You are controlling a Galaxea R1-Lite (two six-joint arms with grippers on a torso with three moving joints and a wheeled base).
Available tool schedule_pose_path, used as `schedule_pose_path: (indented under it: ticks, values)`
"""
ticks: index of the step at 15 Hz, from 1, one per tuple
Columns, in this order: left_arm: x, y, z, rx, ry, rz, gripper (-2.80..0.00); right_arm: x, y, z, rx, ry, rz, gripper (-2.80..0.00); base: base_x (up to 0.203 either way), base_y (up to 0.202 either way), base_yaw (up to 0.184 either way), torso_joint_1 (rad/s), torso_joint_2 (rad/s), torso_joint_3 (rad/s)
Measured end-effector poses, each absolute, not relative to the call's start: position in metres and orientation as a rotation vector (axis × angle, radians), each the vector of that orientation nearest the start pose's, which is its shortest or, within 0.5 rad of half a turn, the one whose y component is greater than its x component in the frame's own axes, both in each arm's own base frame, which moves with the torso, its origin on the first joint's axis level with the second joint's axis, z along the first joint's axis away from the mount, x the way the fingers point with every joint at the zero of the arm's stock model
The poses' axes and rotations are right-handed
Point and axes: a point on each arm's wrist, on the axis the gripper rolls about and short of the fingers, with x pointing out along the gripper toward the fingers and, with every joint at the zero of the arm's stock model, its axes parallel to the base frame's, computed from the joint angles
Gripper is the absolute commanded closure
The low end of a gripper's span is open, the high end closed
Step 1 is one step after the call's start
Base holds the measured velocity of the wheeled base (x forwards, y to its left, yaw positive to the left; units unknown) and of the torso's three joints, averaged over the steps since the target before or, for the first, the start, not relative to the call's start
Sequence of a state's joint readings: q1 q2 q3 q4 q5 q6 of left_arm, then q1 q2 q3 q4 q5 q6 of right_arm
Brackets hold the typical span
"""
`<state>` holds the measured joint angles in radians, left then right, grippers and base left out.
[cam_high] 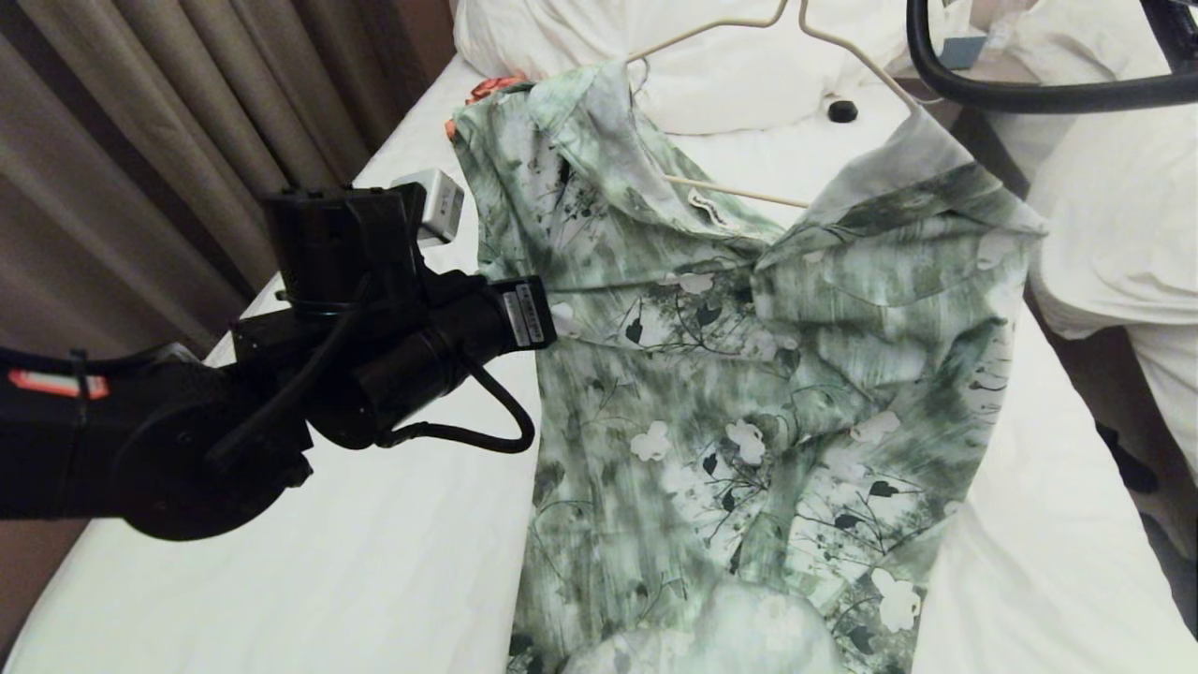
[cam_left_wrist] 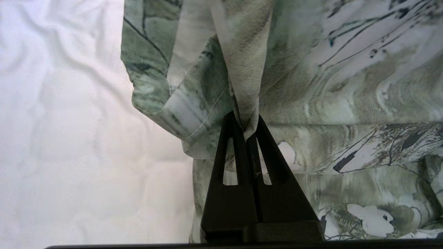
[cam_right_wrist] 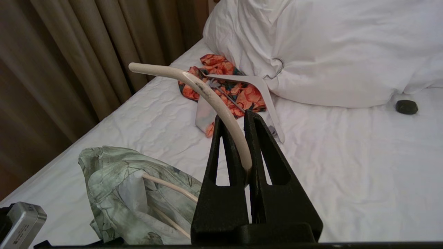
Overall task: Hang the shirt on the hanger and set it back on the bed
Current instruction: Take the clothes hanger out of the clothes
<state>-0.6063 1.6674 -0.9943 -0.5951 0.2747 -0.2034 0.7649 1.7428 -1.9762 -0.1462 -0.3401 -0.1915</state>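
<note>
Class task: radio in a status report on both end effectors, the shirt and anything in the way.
Left end effector shut on shirt edge. Right end effector shut on hanger hook. Shirt draped on hanger over bed. Orange garment lies by the pillow, clear of the work.

the green-and-white flowered shirt (cam_high: 749,393) hangs over the white-sheeted bed (cam_high: 309,580), its shoulders on the thin cream wire hanger (cam_high: 847,47). behind it lies the big white pillow (cam_high: 730,84), with an orange floral garment (cam_right_wrist: 225,83) to the pillow's left

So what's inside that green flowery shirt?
The cream hanger runs through the shirt: its bar shows at the open collar, while both shoulder ends are hidden under fabric.
</note>
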Motion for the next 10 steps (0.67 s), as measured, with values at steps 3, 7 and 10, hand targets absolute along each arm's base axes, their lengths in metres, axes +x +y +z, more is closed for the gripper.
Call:
schedule_pose_path:
  ticks: [3,7,10]
  values:
    - [0.2647,-0.1673,0.2391,-0.168,0.109,-0.321,0.0,0.2201,0.2009,0.4468,0.011,-0.363,0.386,0.0,0.0,0.0,0.0,0.0,0.0,0.0]
    - [0.2636,-0.1641,0.2379,-0.163,0.113,-0.316,0.0,0.2204,0.2012,0.4465,-0.001,-0.365,0.384,0.0,0.0,0.0,0.0,0.0,0.0,0.0]
    - [0.2589,-0.162,0.246,-0.17,0.093,-0.335,-2.8,0.2225,0.2031,0.4446,-0.005,-0.359,0.384,0.0,0.0,0.0,0.0,0.0,0.0,0.0]
